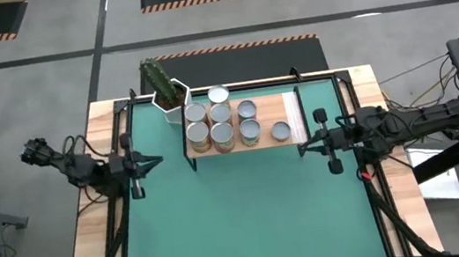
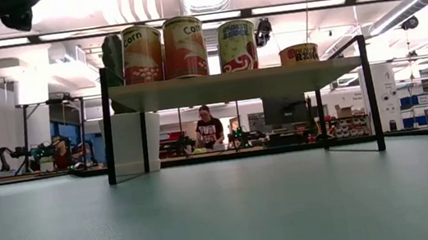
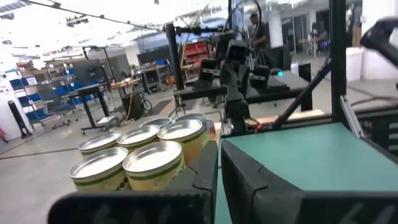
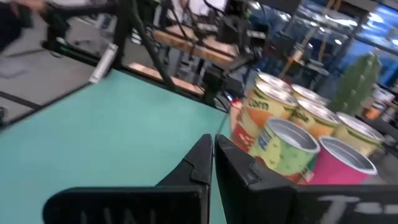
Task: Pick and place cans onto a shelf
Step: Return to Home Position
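Left jaws: pressed together, empty, raised over the left side of the table point(image 1: 242, 224). Right jaws: likewise together, empty, raised just beside the right end of the shelf point(image 1: 265, 111).

Judgement: both are held clear because no can lies on the mat.

The cans point(image 1: 222, 132) stand upright, clustered on the shelf top, between the two jaws and gripped by neither.

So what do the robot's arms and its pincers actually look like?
Both the left arm and right arm are black, built of chunky jointed segments, with black cables trailing from them. The left gripper and right gripper each end in two dark, wedge-shaped fingers tapering to a tip.
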Robot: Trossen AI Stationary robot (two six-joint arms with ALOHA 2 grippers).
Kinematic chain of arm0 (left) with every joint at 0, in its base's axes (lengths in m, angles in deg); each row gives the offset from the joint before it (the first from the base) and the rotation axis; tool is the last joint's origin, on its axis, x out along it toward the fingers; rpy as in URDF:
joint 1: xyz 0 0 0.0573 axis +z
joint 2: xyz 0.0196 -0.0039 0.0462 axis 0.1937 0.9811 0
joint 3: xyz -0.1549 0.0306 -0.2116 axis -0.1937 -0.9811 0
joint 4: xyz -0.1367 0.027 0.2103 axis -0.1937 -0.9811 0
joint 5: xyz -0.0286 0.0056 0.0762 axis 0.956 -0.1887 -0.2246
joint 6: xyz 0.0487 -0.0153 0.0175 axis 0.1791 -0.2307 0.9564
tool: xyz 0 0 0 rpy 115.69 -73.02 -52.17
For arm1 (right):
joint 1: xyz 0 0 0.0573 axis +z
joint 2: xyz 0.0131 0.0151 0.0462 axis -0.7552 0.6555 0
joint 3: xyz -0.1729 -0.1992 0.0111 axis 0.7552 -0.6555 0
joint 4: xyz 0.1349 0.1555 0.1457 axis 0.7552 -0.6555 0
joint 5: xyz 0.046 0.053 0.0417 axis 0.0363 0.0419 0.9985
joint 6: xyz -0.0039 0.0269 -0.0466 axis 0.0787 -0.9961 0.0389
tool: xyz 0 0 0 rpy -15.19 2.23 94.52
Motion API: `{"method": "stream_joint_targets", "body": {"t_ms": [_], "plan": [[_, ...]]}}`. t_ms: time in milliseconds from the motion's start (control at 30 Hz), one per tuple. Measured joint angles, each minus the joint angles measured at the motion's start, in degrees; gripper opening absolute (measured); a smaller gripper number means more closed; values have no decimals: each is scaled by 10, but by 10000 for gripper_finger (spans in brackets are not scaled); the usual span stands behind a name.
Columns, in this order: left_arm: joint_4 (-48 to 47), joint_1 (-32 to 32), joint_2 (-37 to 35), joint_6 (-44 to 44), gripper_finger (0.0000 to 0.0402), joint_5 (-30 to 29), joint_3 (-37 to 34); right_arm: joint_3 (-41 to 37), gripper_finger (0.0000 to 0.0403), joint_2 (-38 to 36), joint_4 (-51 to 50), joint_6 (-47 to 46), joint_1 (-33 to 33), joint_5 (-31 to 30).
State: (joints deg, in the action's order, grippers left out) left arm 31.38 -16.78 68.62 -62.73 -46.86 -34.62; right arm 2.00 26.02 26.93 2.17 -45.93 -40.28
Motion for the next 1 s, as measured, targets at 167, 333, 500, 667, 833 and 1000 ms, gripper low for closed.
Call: {"method": "stream_joint_targets", "body": {"t_ms": [167,333,500,667,833,1000], "plan": [[0,0,-55,0,1,10,-22,-8,9,-30,-5,1,0,13],[-2,0,-109,6,0,11,-42,-23,9,-61,-10,5,0,13],[-2,0,-153,8,0,11,-61,-29,9,-97,-52,-3,0,12],[-5,0,-152,-9,0,8,-90,-31,9,-141,-108,-23,0,9],[38,0,-154,-37,0,7,-137,-57,9,-202,-113,-4,0,9],[171,0,-154,-11,0,5,-201,-103,9,-282,-99,20,0,8]]}}
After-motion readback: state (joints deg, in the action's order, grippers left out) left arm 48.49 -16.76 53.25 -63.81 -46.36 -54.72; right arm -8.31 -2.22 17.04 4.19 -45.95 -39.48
